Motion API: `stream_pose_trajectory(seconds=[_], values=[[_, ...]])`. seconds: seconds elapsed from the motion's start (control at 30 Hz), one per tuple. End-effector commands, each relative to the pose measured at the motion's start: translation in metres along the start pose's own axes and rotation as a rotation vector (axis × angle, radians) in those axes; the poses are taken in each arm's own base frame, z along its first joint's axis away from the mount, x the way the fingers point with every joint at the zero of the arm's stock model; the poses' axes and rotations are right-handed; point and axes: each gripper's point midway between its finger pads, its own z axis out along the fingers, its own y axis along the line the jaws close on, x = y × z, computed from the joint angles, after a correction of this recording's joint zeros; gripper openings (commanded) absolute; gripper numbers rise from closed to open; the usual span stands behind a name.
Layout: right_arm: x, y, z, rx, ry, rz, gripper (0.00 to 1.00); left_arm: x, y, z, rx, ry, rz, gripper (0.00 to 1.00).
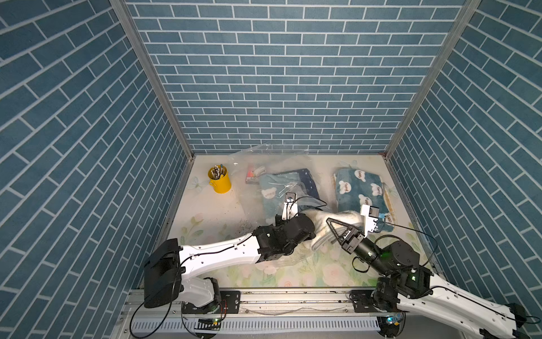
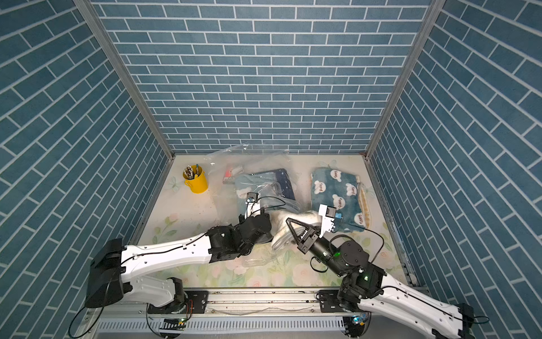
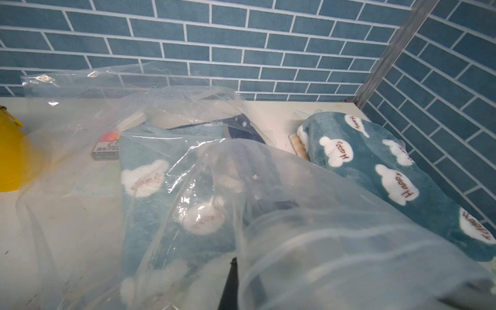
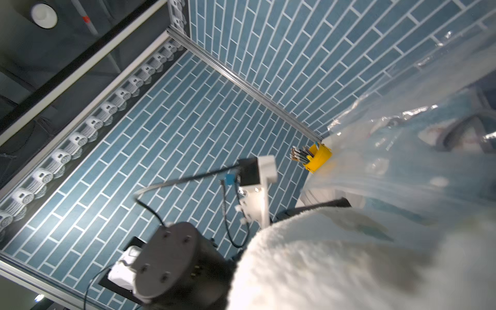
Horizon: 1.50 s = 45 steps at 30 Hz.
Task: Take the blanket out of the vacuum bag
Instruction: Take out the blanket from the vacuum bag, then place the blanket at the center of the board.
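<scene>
Nearest, the right arm [image 1: 366, 252] and left arm [image 1: 223, 252] meet over the middle of the worktop [image 1: 205, 223]. The right jaws are clenched on the white fleece edge of the blanket [image 1: 319, 232], judged to be drawing it out. The left jaws are clenched too, but buried. What they pinch cannot be told; probably the vacuum bag [image 1: 249, 167], to anchor it.

Beyond, the rest of the blanket lies inside that bag. A second folded blanket [image 1: 360, 187] lies outside it, and a yellow cup [image 1: 219, 180] stands far left.

Both top views hide the left jaws. The left wrist view shows film draped close to the lens. The right wrist view shows the fleece close up.
</scene>
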Motion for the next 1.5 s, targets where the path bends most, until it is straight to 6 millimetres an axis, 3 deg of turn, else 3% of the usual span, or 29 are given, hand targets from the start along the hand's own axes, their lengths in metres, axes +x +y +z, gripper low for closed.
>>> stream_pose_trajectory(seconds=[0.0,0.13,0.27,0.37,0.5,0.63,0.77,0.9,1.07,1.17,1.3,1.47], values=[[-0.038,0.039,-0.002,-0.039,-0.09,-0.134,0.0,-0.003,0.013,0.006,-0.011,-0.025,-0.079,0.0],[-0.064,0.062,0.008,-0.023,-0.137,-0.198,0.0,-0.002,0.018,0.009,-0.01,-0.039,-0.118,0.0],[-0.099,0.073,0.009,0.025,-0.226,-0.277,0.0,0.001,0.022,0.009,-0.001,-0.046,-0.148,0.0],[-0.118,0.077,0.021,0.054,-0.228,-0.341,0.0,0.006,0.022,0.01,0.013,-0.038,-0.155,0.0],[-0.14,0.06,0.053,0.094,-0.187,-0.353,0.0,0.012,0.02,0.011,0.034,-0.022,-0.161,0.0],[-0.197,0.056,0.068,0.075,-0.213,-0.376,0.0,0.015,0.018,0.01,0.06,-0.017,-0.168,0.0],[-0.248,0.042,0.073,0.043,-0.232,-0.32,0.0,0.017,0.018,0.01,0.068,-0.012,-0.163,0.0],[-0.276,0.015,0.069,0.037,-0.25,-0.279,0.0,0.018,0.021,0.009,0.071,-0.022,-0.158,0.0],[-0.286,-0.028,0.051,0.052,-0.253,-0.209,0.0,0.022,0.026,0.015,0.069,-0.015,-0.159,0.0],[-0.283,-0.052,0.028,0.088,-0.277,-0.175,0.0,0.024,0.025,0.018,0.075,-0.009,-0.159,0.0],[-0.278,-0.064,0.0,0.096,-0.291,-0.148,0.0,0.024,0.022,0.022,0.086,-0.003,-0.144,0.0],[-0.273,-0.079,-0.006,0.113,-0.24,-0.144,0.0,0.025,0.02,0.028,0.091,0.005,-0.133,0.0]])
